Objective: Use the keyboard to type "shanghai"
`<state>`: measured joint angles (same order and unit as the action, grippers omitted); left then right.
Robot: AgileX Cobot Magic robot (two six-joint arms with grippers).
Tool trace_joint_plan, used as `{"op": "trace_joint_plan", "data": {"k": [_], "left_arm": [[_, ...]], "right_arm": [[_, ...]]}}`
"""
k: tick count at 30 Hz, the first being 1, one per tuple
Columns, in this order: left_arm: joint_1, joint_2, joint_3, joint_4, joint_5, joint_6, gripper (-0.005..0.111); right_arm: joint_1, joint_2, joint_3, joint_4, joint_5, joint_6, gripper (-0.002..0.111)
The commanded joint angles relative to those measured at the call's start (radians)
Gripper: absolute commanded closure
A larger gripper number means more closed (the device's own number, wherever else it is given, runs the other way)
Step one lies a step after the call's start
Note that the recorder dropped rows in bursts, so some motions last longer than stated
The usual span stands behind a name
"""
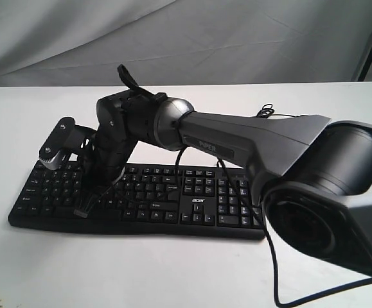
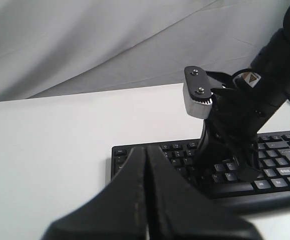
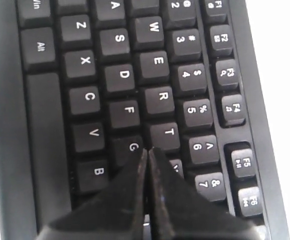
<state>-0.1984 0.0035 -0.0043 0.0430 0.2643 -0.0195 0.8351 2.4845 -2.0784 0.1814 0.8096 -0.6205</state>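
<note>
The black keyboard (image 1: 198, 202) lies across the white table, its "acer" logo right of the letter keys. My right arm reaches over it to the left half, and my right gripper (image 1: 94, 192) points down onto the letter keys. In the right wrist view the right gripper (image 3: 148, 150) is shut and holds nothing. Its tips sit at the edge of the G key (image 3: 132, 146), just below T (image 3: 169, 132), and the fingers hide the keys behind them. My left gripper (image 2: 146, 148) is shut and empty, hovering before the keyboard (image 2: 280, 170) at its left end. It does not show in the exterior view.
The right arm's wrist and silver joint (image 2: 197, 97) stand over the keys in the left wrist view. A thin black cable (image 1: 266, 110) curls on the table behind the keyboard. White table surface (image 1: 141, 269) extends in front. A grey cloth (image 1: 173, 38) hangs behind.
</note>
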Motion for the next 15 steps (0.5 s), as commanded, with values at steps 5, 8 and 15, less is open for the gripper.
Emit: {"op": "trace_joint_plan", "data": {"k": [5,8,15], "left_arm": [[-0.004,-0.003,0.004,0.001,-0.005,-0.003,0.107],[-0.004,-0.003,0.004,0.001,-0.005,-0.003,0.107],[-0.004,-0.003,0.004,0.001,-0.005,-0.003,0.107]], "right_arm": [[0.005,-0.017,-0.006,0.017,-0.097,-0.013,0.108],[0.013,-0.017,-0.017,0.054,-0.124,-0.034,0.108],[0.04,0.081,-0.231,0.109,-0.075,-0.036,0.108]]}}
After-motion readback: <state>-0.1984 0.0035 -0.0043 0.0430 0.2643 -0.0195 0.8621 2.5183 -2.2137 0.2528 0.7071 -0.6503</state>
